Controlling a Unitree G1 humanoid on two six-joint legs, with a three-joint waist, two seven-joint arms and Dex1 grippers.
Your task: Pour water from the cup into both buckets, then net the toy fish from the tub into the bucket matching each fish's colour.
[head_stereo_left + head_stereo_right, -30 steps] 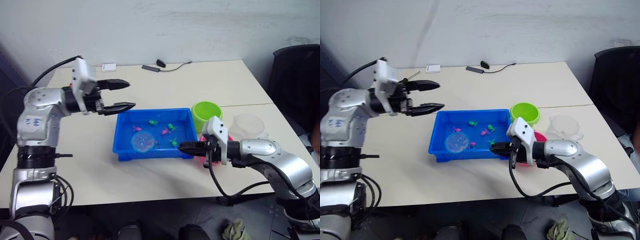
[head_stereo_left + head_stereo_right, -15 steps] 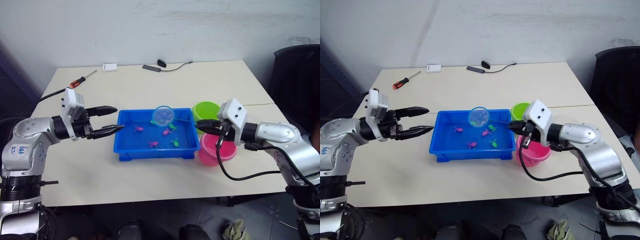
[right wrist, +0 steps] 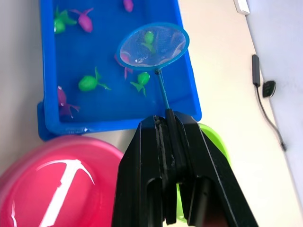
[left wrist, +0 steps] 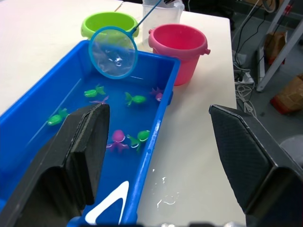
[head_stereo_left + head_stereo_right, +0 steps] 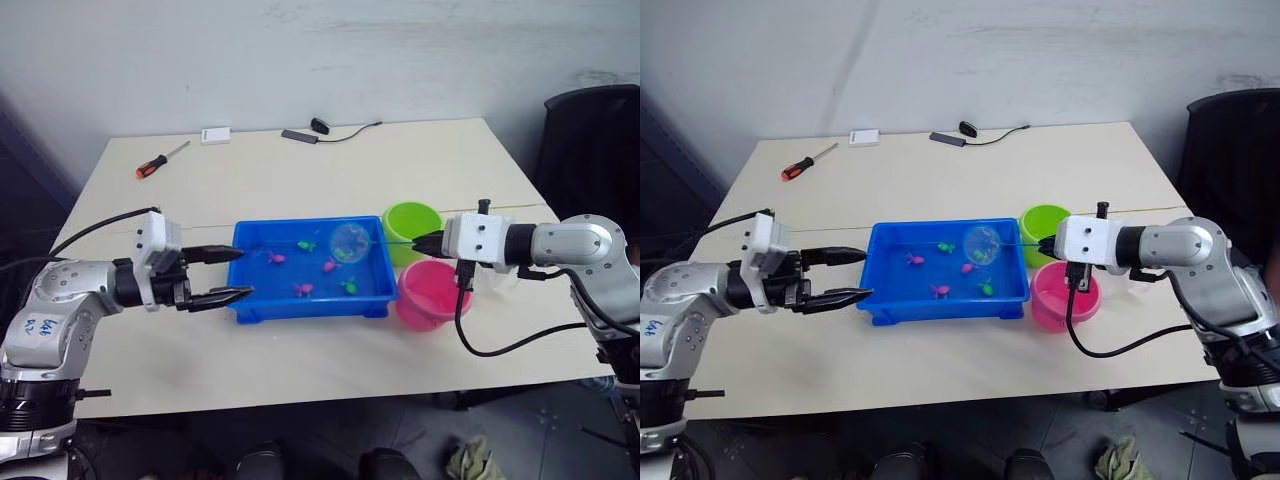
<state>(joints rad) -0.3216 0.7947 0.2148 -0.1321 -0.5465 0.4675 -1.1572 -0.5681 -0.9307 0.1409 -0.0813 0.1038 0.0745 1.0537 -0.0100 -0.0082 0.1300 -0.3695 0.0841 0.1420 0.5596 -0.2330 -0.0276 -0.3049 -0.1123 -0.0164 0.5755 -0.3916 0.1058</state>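
The blue tub (image 5: 243,300) sits mid-table holding water and several green and pink toy fish (image 5: 328,265). My right gripper (image 5: 428,241) is shut on the thin handle of a small blue-rimmed net (image 5: 349,241), whose hoop hangs over the tub's right half. A green fish (image 3: 149,37) shows through the mesh; I cannot tell if it lies in the net. The green bucket (image 5: 412,228) and pink bucket (image 5: 430,295) stand right of the tub, below that gripper. The clear cup (image 4: 163,12) stands right of them. My left gripper (image 5: 243,273) is open just left of the tub.
A screwdriver (image 5: 158,160), a small white box (image 5: 215,134) and a black cable with a plug (image 5: 318,128) lie at the table's far side. A black chair (image 5: 590,150) stands off the right edge. Water drops (image 4: 163,201) wet the table beside the tub.
The net rose out of the water at the tub's front left and swung right, now over the right half. My right arm drew back to the right. My left arm lowered toward the tub's left wall.
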